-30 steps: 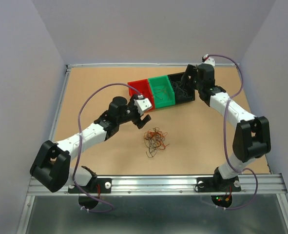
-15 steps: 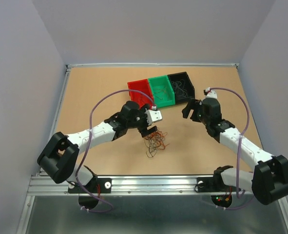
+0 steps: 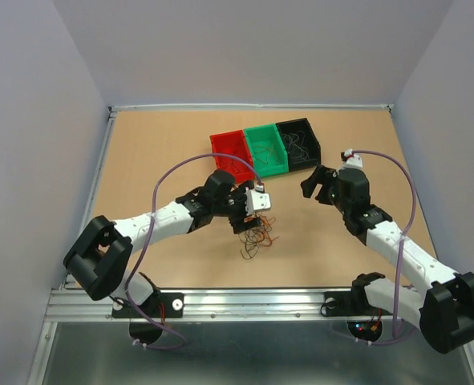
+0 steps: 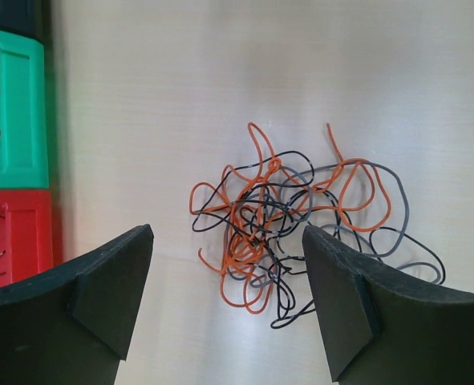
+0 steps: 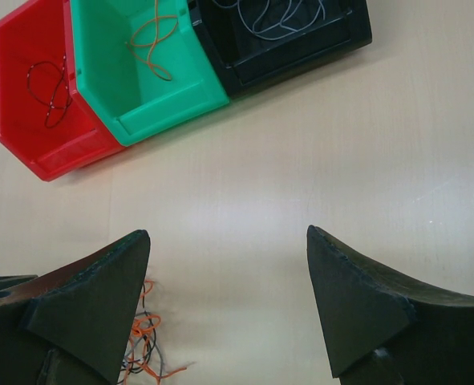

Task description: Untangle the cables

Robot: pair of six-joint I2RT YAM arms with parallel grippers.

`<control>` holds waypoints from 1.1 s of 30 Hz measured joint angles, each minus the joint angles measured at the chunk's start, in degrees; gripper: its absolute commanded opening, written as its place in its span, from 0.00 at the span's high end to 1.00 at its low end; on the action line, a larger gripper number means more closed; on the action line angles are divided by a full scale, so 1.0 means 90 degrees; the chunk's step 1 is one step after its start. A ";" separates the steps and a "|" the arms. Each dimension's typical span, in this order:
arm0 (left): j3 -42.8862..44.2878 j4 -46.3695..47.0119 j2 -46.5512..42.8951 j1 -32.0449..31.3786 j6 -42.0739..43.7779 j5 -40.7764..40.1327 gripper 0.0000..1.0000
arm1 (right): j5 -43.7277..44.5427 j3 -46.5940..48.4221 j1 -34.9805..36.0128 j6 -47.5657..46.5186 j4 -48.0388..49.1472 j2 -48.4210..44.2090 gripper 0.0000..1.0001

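**Both pairs of jaws apart, the tangle under my left one**

Top external: my left gripper hangs over the far edge of the cables, jaws spread and clamped on nothing. The cables lie on the table, near the middle and a little toward the near edge, well short of the 3 bins. From here the clump looks about as wide as it is deep, so I cannot name a long axis, but 1 loose strand trails out toward the near-left. My right gripper is off to the right, apart from the clump, jaws likewise spread and empty. The red bin, green bin and black bin stand side by side in a row at the far middle.

Left wrist: the cables lie between and just beyond my 2 fingers. They are hair-thin, curly loops of orange, black and grey, knotted most densely at the centre. Here the clump is wider than it is tall, its long axis running across from 1 finger toward the other, with grey loops reaching out to the right.

Right wrist: my fingers stand wide over bare table. Only an orange and dark fringe of the cables shows, at the bottom left beside 1 finger. The red bin holds a dark wire, the green an orange wire, the black some grey wires.
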 measured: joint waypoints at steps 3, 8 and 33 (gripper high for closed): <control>0.0000 -0.0083 -0.0083 -0.0036 0.0102 0.0134 0.14 | 0.0000 0.0000 0.0000 0.0002 0.0005 0.0000 0.16; 0.0000 -0.0168 -0.0117 -0.0194 0.0187 0.0214 0.14 | -0.0002 0.0000 0.0000 0.0000 0.0005 0.0000 0.16; 0.0238 -0.0311 -0.0192 -0.0408 -0.0114 -0.0189 1.00 | -0.1290 -0.0403 0.0000 -0.0114 0.0588 -0.0085 0.24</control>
